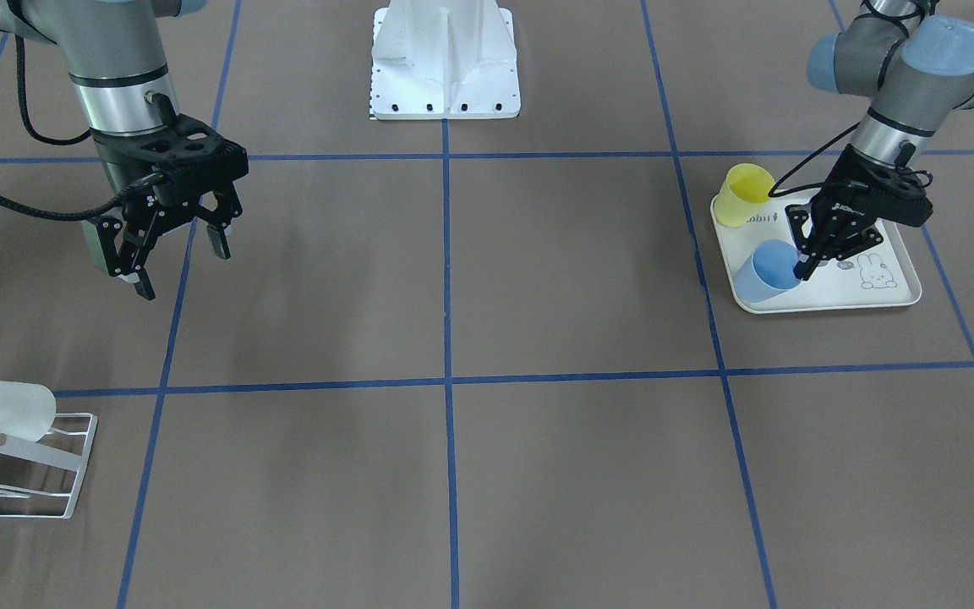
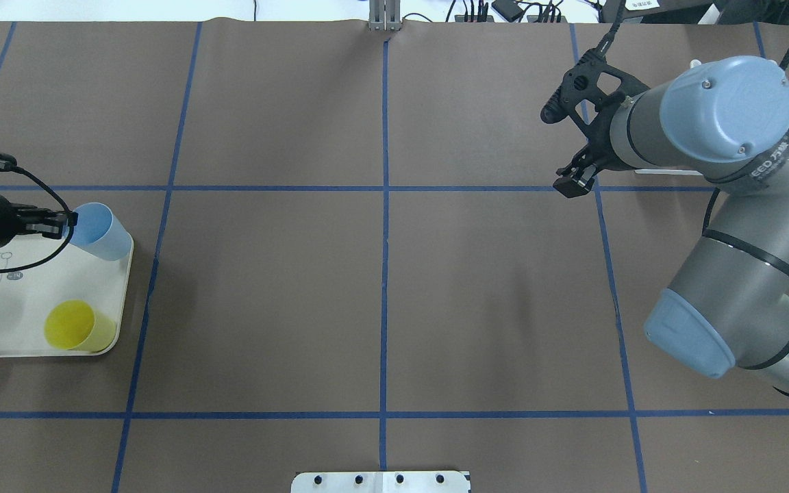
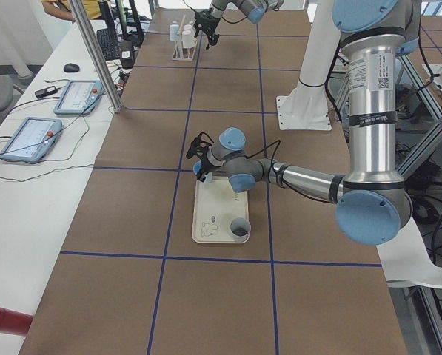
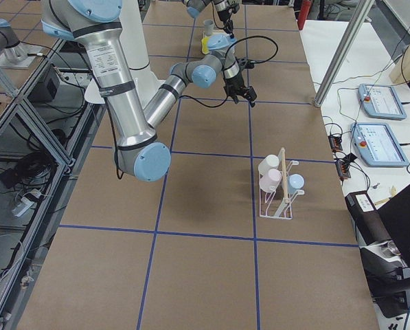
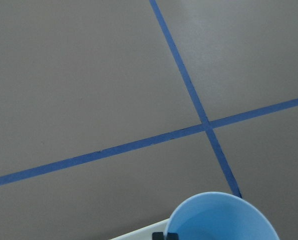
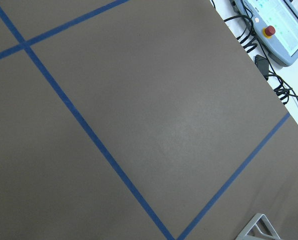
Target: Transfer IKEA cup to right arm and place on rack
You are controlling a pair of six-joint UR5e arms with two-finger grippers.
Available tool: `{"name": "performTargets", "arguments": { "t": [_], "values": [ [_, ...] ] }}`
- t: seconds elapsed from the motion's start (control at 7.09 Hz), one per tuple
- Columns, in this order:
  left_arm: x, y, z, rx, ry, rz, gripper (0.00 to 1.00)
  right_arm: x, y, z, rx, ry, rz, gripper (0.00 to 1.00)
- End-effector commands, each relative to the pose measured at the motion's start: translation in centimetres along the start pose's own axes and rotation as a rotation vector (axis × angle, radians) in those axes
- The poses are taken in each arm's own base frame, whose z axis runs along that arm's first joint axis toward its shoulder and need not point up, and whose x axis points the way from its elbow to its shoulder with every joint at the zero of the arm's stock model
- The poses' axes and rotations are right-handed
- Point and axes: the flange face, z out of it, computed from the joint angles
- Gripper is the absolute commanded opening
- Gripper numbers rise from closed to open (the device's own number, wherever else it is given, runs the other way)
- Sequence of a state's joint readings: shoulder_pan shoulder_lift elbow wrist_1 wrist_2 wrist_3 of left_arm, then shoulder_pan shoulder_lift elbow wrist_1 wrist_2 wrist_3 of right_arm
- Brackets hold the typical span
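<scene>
Brown tabletop from the front: our left gripper pinches the blue cup, its body toward 8 o'clock; our open right gripper hovers far off at 9 o'clock.

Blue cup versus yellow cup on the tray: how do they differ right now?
The blue cup has the left gripper at its rim, fingers straddling it; the yellow cup stands free. Blue sits at the corner of the tray farther from the robot, yellow nearer the robot. Both stand mouth-up on the same tray and look alike in shape.
</scene>
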State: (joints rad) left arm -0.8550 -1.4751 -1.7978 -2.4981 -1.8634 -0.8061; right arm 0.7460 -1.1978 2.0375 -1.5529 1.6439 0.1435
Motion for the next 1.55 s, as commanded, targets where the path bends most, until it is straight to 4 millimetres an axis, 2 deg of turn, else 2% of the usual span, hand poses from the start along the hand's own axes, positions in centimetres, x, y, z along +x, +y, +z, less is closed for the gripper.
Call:
{"name": "performTargets", "arguments": {
  "t": [0.0, 0.14, 0.28, 0.71, 0.85, 0.99, 1.27, 1.41],
  "values": [
    [2.5, -3.0, -3.5, 0.035, 0.063, -0.014, 0.00, -2.3, -0.6, 1.8, 0.068, -0.039, 0.032, 0.99],
    [5.1, -4.2, -4.7, 0.045, 0.114, -0.076, 0.00, -3.9, -1.0, 2.8, 0.136, -0.080, 0.072, 0.99],
    [8.7, -6.1, -5.3, -0.003, 0.233, -0.195, 0.00, -7.1, -1.4, 3.4, 0.205, -0.148, 0.109, 0.99],
    [18.6, -11.4, -9.8, -0.103, 0.512, -0.365, 0.00, -14.3, -1.1, 5.0, 0.456, -0.336, 0.054, 0.99],
    [20.4, -12.3, -10.6, -0.114, 0.560, -0.386, 0.00, -17.0, -0.7, 4.6, 0.546, -0.404, 0.039, 0.98],
    [21.0, -12.1, -11.4, -0.105, 0.628, -0.399, 0.00, -18.8, -0.3, 3.5, 0.631, -0.465, 0.030, 0.98],
    [27.1, -9.8, -9.8, -0.212, 0.735, -0.436, 0.00, -20.4, -0.1, 2.0, 0.718, -0.527, 0.025, 0.99],
    [27.5, -9.9, -9.1, -0.217, 0.734, -0.441, 0.00, -20.8, 0.0, 1.2, 0.772, -0.554, 0.027, 0.99]
  ]
}}
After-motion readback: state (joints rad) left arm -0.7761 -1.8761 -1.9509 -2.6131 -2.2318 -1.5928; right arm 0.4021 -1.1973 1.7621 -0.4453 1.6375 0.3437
